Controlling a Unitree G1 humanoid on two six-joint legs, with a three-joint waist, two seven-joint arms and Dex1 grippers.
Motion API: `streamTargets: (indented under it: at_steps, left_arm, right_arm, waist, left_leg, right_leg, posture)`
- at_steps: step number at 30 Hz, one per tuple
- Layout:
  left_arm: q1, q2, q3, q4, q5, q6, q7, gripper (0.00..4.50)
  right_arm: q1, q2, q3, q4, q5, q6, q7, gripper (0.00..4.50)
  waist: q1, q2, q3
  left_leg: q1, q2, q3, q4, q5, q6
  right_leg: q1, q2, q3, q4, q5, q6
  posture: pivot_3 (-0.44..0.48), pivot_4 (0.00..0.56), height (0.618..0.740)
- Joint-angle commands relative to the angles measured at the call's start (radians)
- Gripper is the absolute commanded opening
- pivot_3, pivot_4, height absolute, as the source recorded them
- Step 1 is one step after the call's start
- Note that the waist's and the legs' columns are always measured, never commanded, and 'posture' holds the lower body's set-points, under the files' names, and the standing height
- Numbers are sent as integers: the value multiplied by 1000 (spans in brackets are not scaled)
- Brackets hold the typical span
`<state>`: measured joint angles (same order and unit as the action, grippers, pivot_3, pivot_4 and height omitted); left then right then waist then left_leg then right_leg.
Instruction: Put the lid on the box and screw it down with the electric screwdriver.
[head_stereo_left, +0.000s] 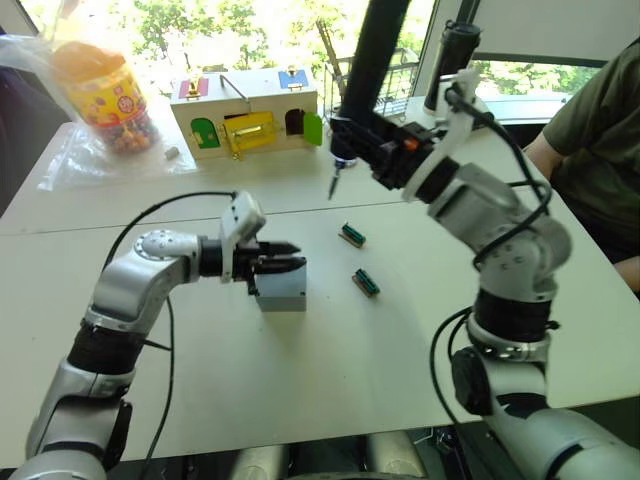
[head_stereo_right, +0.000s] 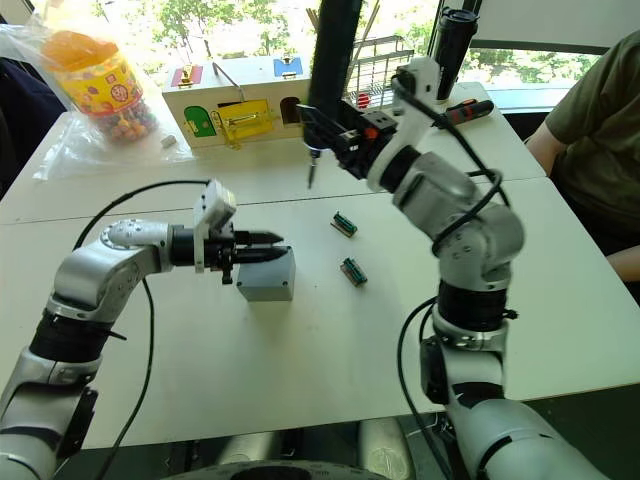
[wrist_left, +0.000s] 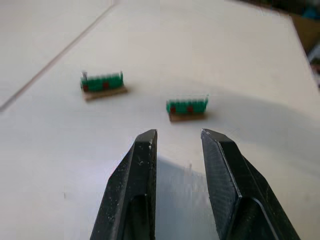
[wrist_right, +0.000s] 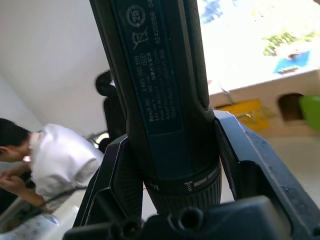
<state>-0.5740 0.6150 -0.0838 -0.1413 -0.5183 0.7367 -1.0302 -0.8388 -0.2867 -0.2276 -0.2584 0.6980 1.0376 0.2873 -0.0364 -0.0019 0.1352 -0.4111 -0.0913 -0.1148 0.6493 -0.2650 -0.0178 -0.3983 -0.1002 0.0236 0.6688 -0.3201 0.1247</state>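
White tabletops (head_stereo_left: 330, 370) joined at a seam fill the frame, with bright windows and foliage behind. At centre-left of the head views sits the small grey cube-shaped box (head_stereo_left: 283, 288). The left gripper (head_stereo_left: 288, 257) reaches in horizontally from the left and rests over the box's top edge; in the left wrist view its two black fingers (wrist_left: 135, 190) stand slightly apart with nothing between them. The lid cannot be told apart from the box here.

The right gripper (wrist_right: 170, 165) is raised at upper centre, its jaws clamped around the long dark blue-black cylindrical electric screwdriver (head_stereo_left: 372, 70). The tool stands nearly upright, its thin metal bit (head_stereo_left: 333, 184) pointing down, well above the table and up and to the right of the box.

Two small green terminal blocks (head_stereo_left: 351, 235) lie to the right of the box, near each other. At upper centre stands a wooden box with coloured doors (head_stereo_left: 250, 115); at upper left, a clear jar of coloured sweets with an orange lid (head_stereo_left: 105, 92). A person's green sleeve (head_stereo_left: 595, 120) shows at the right edge.
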Motion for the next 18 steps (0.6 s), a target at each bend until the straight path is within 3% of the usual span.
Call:
streamTargets:
  at_steps: [1,3,7,9,13,18]
  left_arm:
    - [-39,15,-16,-57,-21,-6,-45,1379]
    - [-47,22,-61,-70,6,-36,-69,1379]
    - [-49,26,-174,-77,110,-155,-111,1379]
    - [-43,22,-208,-89,133,-186,-127,1379]
    - [-36,-5,-238,-106,160,-208,-111,1379]
    - [5,-5,-242,-158,160,-194,-95,1379]
  right_arm:
    - [-123,-221,-142,129,46,307,-27,1774]
    - [-156,-332,-152,226,49,442,3,1774]
    - [-102,-617,36,343,8,521,150,1774]
    - [-86,-687,101,410,-3,541,204,1774]
    - [-50,-776,236,476,11,568,337,1774]
    - [-63,-779,366,559,-23,556,433,1774]
  waist:
    - [2,1,2]
    - [7,2,2]
    - [8,4,7]
    - [1,4,7]
    - [-8,5,8]
    - [-4,5,10]
  left_leg:
    - [0,-1,0,0,0,0]
    - [0,-1,0,-1,0,0]
    - [0,0,3,-3,0,1]
    - [0,1,5,-2,-1,1]
    - [0,1,6,-1,-4,7]
    - [0,2,6,-1,-4,7]
  right_leg:
    - [0,-1,-1,0,0,0]
    - [1,-2,-1,-2,0,0]
    - [1,-2,0,-4,0,0]
    - [1,-2,0,-3,0,0]
    - [1,-2,1,-3,0,0]
    - [0,-2,1,-3,0,0]
  posture:
    - [0,150,740]
    - [0,150,740]
    - [0,150,740]
    - [0,150,740]
    - [0,150,740]
    - [0,150,740]
